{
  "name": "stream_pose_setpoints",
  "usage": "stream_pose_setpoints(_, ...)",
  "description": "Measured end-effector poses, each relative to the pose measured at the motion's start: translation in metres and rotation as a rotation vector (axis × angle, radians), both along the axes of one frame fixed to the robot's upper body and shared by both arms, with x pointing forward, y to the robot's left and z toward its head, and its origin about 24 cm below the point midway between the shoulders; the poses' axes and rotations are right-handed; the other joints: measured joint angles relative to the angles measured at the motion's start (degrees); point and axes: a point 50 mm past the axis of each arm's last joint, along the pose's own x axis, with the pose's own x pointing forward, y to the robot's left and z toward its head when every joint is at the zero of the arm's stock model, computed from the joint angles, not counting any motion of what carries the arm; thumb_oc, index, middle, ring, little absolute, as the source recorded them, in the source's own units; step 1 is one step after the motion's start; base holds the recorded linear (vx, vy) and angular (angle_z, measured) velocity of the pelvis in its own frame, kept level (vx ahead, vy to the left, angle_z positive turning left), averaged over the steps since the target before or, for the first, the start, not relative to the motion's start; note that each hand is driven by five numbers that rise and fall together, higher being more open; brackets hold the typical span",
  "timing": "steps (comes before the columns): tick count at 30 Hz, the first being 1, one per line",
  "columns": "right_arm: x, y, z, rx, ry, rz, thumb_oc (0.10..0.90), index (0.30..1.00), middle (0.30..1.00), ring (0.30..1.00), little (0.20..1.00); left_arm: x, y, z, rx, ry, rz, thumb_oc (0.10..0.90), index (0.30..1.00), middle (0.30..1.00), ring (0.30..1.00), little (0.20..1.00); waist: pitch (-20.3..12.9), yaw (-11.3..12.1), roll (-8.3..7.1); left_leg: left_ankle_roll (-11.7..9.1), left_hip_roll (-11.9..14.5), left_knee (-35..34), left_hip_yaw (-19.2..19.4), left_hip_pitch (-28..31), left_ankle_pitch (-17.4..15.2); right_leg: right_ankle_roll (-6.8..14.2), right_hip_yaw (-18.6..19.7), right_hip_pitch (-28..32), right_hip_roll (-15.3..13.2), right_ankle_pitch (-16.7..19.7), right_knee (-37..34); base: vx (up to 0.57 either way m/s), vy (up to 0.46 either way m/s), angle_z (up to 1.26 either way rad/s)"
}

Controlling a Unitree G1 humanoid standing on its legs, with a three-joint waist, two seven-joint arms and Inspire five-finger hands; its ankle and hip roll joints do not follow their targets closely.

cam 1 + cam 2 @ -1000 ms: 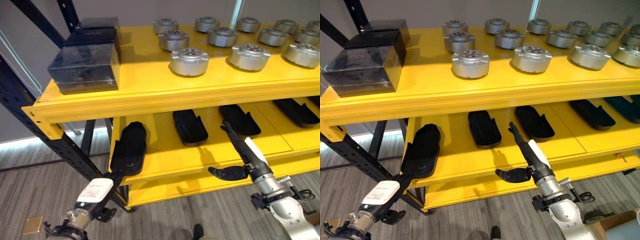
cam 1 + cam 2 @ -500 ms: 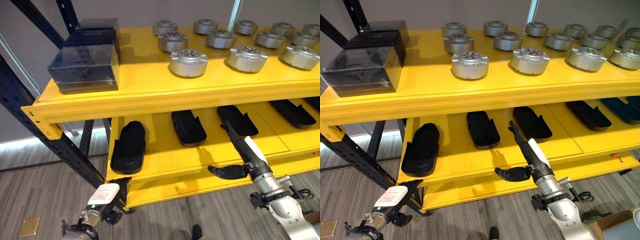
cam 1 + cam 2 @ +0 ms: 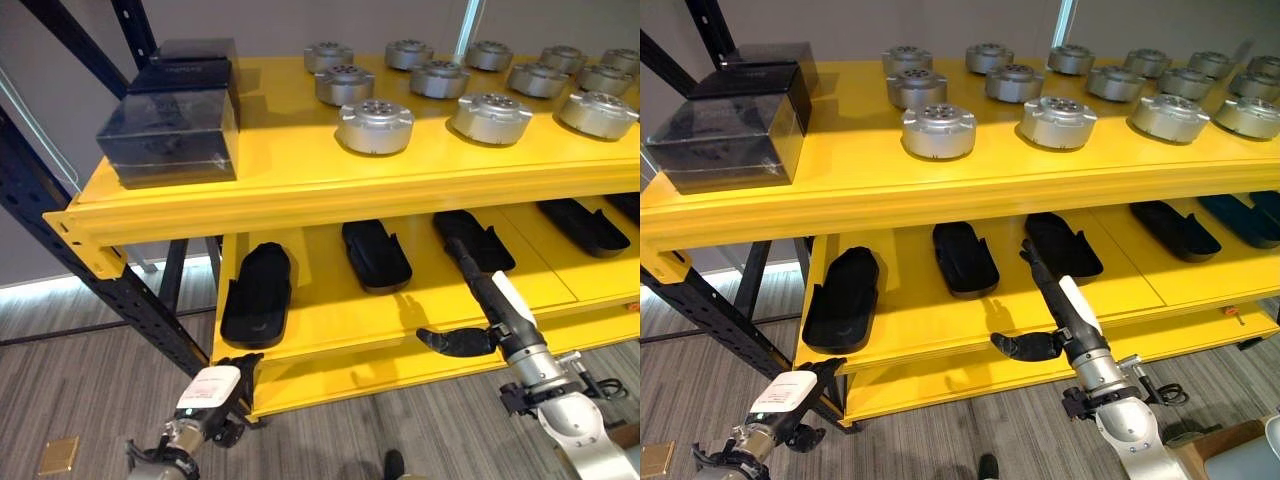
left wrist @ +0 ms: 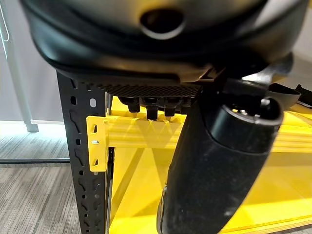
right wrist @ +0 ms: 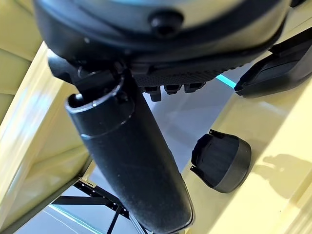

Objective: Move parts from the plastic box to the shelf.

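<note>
In the left eye view, a yellow shelf carries silver round parts and dark boxes on its upper level, and black elongated parts lie on the lower level. The left hand hangs low by the lower shelf's front corner, fingers relaxed, holding nothing. In the right eye view, the right hand reaches over the lower level, fingers straight, thumb out, near a black part. The left wrist view shows short fingertips uncurled before the shelf edge. The right wrist view shows the extended thumb and a black part's end lying on the shelf, apart from the hand.
</note>
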Motion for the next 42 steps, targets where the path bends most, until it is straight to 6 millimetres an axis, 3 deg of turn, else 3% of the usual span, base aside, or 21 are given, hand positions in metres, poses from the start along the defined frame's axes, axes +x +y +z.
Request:
stream_pose_setpoints(3, 0.0, 0.0, 0.0, 0.0, 0.0, 0.0, 0.9, 1.0, 1.0, 1.0, 1.0, 0.004, 0.0, 0.005, 0.007, -0.02, -0.005, 0.9, 1.0, 1.0, 1.0, 1.0, 0.0, 0.0, -0.08, 0.0, 0.0, 0.0, 0.0, 0.0, 0.0, 0.0, 0.0, 0.0, 0.0, 0.0, 0.0, 0.0, 0.0, 0.0)
stream_pose_setpoints(15, 0.0, 0.0, 0.0, 0.001, -0.003, -0.003, 0.9, 1.0, 1.0, 1.0, 1.0, 0.028, -0.018, 0.054, 0.028, -0.233, -0.174, 0.9, 1.0, 1.0, 1.0, 1.0, 0.0, -0.3, -0.89, 0.1, 0.0, 0.0, 0.2, 0.1, -0.1, 0.2, 0.5, 0.0, 0.2, 0.1, 0.0, 0.0, -0.002, -0.01)
stream_pose_setpoints(22, 0.001, 0.001, 0.0, 0.008, -0.005, -0.004, 0.9, 1.0, 1.0, 1.0, 1.0, 0.029, -0.015, 0.051, 0.035, -0.221, -0.169, 0.9, 1.0, 1.0, 1.0, 1.0, 0.0, -1.4, -0.84, 0.1, 0.0, 0.0, 0.3, 0.1, -0.1, 0.2, 0.5, 0.0, 0.1, 0.1, 0.0, 0.0, 0.0, 0.0)
stream_pose_setpoints(38, 0.0, 0.001, 0.0, 0.008, -0.005, -0.006, 0.9, 1.0, 1.0, 1.0, 1.0, 0.02, -0.009, 0.042, 0.067, -0.174, -0.159, 0.9, 1.0, 1.0, 1.0, 1.0, 0.2, -1.3, -0.32, 0.1, 0.0, 0.0, 0.4, 0.1, -0.1, 0.0, 0.5, -0.1, 0.1, 0.0, 0.0, 0.0, 0.0, 0.0)
stream_pose_setpoints(41, 0.0, 0.001, 0.0, 0.009, -0.005, -0.007, 0.9, 1.0, 1.0, 1.0, 1.0, 0.015, -0.005, 0.05, 0.073, -0.197, -0.14, 0.9, 1.0, 1.0, 1.0, 1.0, 0.2, -1.0, -0.27, 0.1, 0.1, 0.0, 0.4, 0.0, -0.2, 0.0, 0.4, -0.1, 0.1, 0.0, 0.0, 0.0, 0.0, 0.0)
stream_pose_setpoints(42, 0.0, 0.0, 0.0, 0.009, -0.004, -0.009, 0.9, 1.0, 1.0, 1.0, 1.0, 0.01, -0.004, 0.065, 0.077, -0.25, -0.136, 0.9, 1.0, 1.0, 1.0, 1.0, 0.3, -1.1, -0.45, 0.1, 0.1, 0.0, 0.2, 0.0, -0.2, 0.0, 0.4, -0.1, 0.1, 0.0, 0.0, 0.0, 0.0, 0.0)
